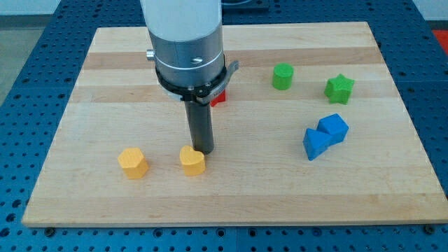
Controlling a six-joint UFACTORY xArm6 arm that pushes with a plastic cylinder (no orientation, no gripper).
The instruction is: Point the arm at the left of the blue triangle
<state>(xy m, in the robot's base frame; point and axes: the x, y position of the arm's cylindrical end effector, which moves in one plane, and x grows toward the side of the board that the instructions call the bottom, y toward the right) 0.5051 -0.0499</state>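
Lying well right of my tip (201, 150): blue triangle (316, 143).

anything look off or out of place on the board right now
Nothing is damaged or spilled. One oddity: a red block is mostly hidden behind the arm. My tip sits against the yellow heart, well to the view's left of the blue triangle.

lab, blue perforated bench (21, 140), wooden board (105, 84)

The white and silver cylindrical arm (187, 42) descends from the view's top, left of centre. Its straight dark rod (199, 126) hangs upright beneath, and my tip (200, 150) sits low.
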